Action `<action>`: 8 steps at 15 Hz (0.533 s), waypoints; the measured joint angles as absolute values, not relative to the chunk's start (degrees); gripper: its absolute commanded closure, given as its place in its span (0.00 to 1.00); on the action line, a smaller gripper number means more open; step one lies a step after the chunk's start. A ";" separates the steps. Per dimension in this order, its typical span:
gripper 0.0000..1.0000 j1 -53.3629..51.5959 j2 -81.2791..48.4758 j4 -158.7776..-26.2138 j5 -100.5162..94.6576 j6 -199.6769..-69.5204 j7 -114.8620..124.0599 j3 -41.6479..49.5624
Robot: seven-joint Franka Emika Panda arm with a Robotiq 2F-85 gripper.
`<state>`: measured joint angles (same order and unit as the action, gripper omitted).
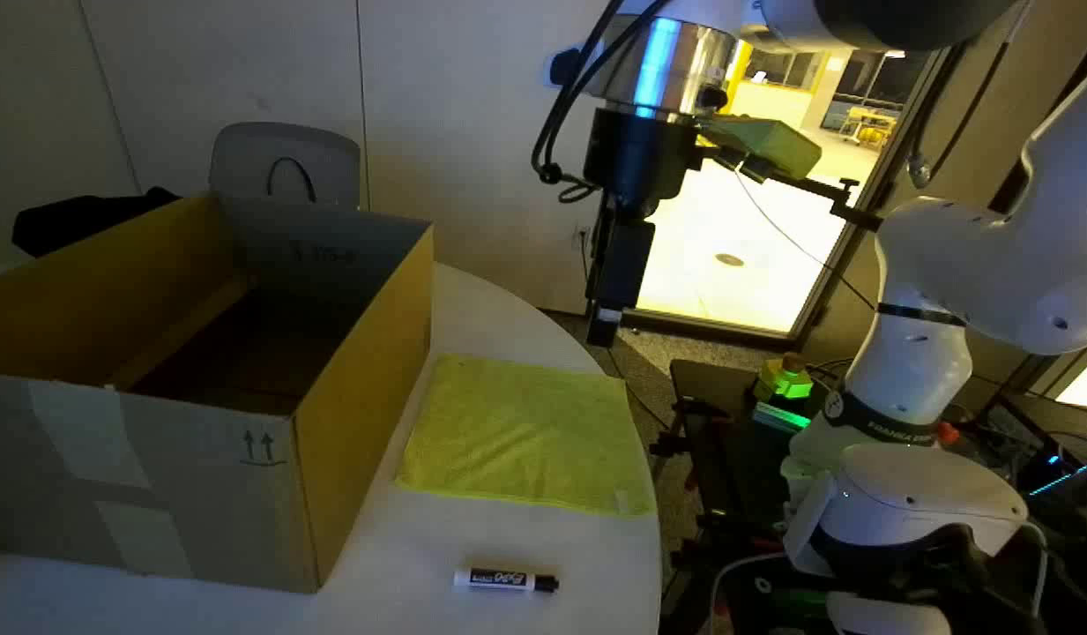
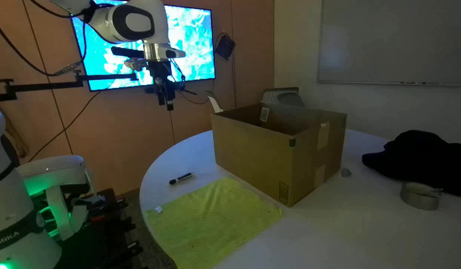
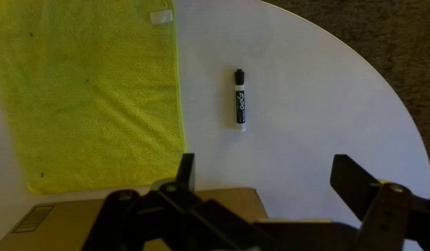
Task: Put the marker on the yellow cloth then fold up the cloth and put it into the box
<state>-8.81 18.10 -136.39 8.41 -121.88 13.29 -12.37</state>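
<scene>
The marker (image 3: 240, 104) lay on its side on the surface (image 3: 305, 104), its black cap (image 3: 239, 77) pointing away from the box (image 1: 367, 397) and its pale end turned toward it. The long axis ran roughly parallel to the nearest edge of the yellow cloth (image 3: 96, 87), near that edge but clear of the fabric. In the wrist view the axis ran almost straight up and down, cap uppermost; in both exterior views the cap likewise faced away from the box. The marker was a slim, straight cylinder with a black label bearing white EXPO lettering around its barrel. The cloth was soft and finely napped, a flat four-sided piece with shallow creases, a few dark specks and a white tag (image 3: 161, 16) at its border. Brown cardboard formed the box, a deep, open-topped oblong with pale patches (image 1: 89, 432) and two printed arrows (image 1: 267, 445) on one wall; the surface was smooth and pale with a rounded edge. The pincer (image 3: 263, 157) was spread wide, its dark angular fingers (image 3: 347, 181) well apart, with the surface and part of the box showing in the gap. It hung in the air, well apart from the marker, which the wrist view showed beyond the fingers' tips, within their span but closer to the finger on the cloth's side
</scene>
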 measured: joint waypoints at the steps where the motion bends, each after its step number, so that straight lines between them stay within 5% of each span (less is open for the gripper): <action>1: 0.00 -8.82 18.16 -136.08 8.41 -121.88 13.29 -12.37; 8: 0.00 -9.24 16.24 -136.60 8.23 -121.99 13.29 -12.83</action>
